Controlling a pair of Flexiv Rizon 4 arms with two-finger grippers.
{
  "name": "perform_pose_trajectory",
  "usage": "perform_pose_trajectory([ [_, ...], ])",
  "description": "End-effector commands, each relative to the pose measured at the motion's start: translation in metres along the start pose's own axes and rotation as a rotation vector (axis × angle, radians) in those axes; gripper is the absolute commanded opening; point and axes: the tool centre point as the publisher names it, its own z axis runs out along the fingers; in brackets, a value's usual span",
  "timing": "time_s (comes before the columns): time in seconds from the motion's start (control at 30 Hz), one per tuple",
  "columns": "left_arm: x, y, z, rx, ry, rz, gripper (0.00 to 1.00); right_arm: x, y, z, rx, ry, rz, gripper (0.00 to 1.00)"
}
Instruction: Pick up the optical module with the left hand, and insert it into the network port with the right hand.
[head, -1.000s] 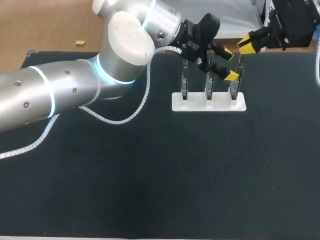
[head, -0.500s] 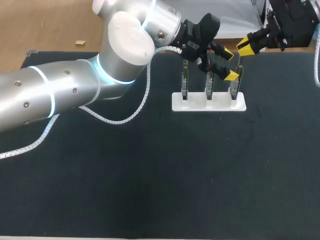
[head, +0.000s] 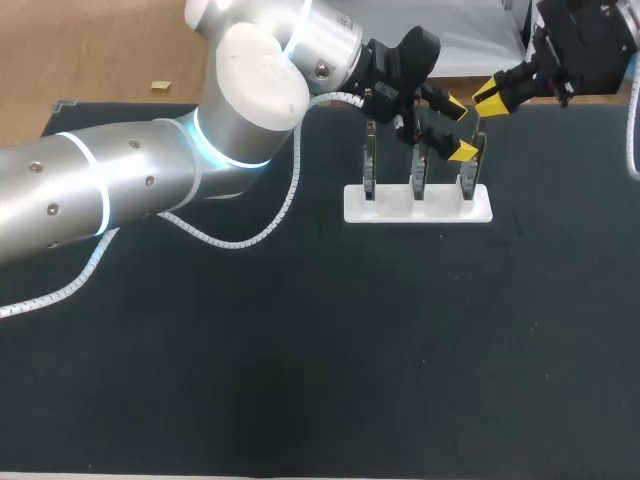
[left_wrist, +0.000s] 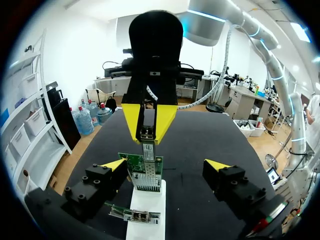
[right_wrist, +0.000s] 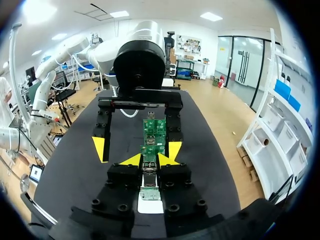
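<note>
A white stand (head: 418, 206) holds three upright green circuit boards. Above the rightmost board (head: 470, 166) hangs my right gripper (head: 490, 97), shut on a small silver optical module (left_wrist: 146, 135). In the left wrist view the module's lower end meets the metal port on top of that board (left_wrist: 145, 171). In the right wrist view the module (right_wrist: 148, 168) sits between my right gripper's (right_wrist: 149, 161) yellow tips. My left gripper (head: 458, 130) is open, with one finger on each side of the same board and touching nothing. The left gripper (left_wrist: 166, 165) holds nothing.
The middle board (head: 419, 170) and left board (head: 369, 165) stand in the same stand, under my left wrist. A white coiled cable (head: 250, 235) trails from the left arm over the dark mat (head: 350, 350).
My right gripper has shifted slightly above the rightmost board, still holding the module. The left arm has not moved.
</note>
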Motion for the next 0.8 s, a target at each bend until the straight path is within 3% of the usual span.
perform_pose_trajectory([
  [0.03, -0.0016, 0.0033, 0.0008, 0.006, 0.007, -0.002, 1.0, 0.0012, 0.0001, 0.0014, -0.001, -0.001, 0.004, 0.0],
  [0.73, -0.0016, 0.0033, 0.0008, 0.006, 0.007, -0.002, 1.0, 0.0049, 0.0005, 0.0016, -0.001, -0.003, 0.018, 0.02],
  [0.77, -0.0016, 0.0033, 0.0008, 0.006, 0.007, -0.002, 1.0, 0.0049, 0.0003, 0.0014, -0.001, -0.003, 0.018, 0.45],
  [0.8, -0.0016, 0.0033, 0.0008, 0.006, 0.007, -0.002, 1.0, 0.0049, 0.0001, 0.0013, -0.001, -0.004, 0.019, 1.0],
])
